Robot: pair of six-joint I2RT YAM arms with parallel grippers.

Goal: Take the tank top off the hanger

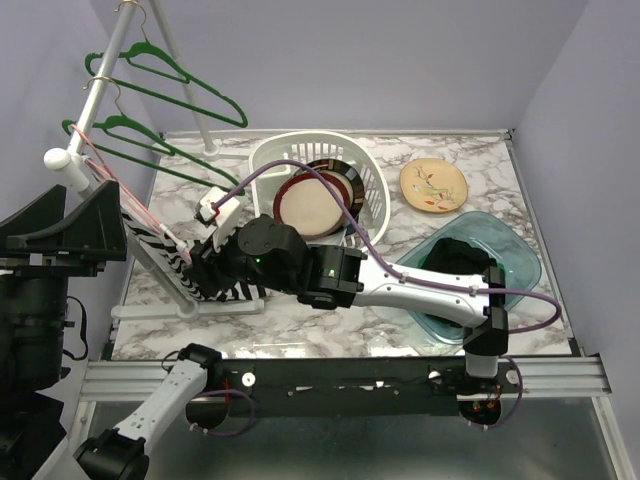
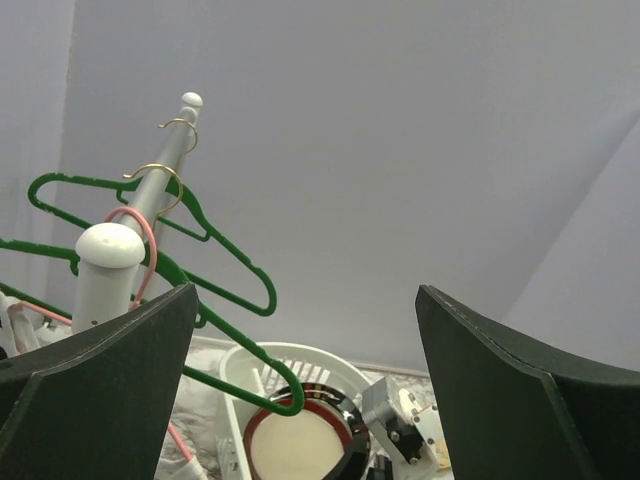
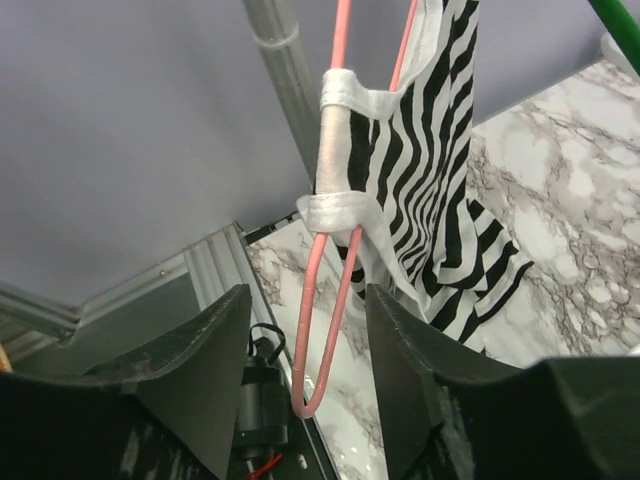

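Striped cloth tank top (image 3: 440, 190), smooth pink, perhaps plastic, hanger (image 3: 305, 320).

Both gaping: right hand (image 3: 303, 322) stretched far left, left hand (image 2: 305, 310) raised.

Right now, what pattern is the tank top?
Black-and-white zebra stripes on the tank top, clearest in the right wrist view.

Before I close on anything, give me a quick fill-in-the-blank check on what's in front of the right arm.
The striped tank top hangs on a ____ hanger.
The right gripper has its jaws ____, with the hanger's end showing between them in the right wrist view.
The bare hangers up on the rack are ____.
Missing words: pink; open; green.
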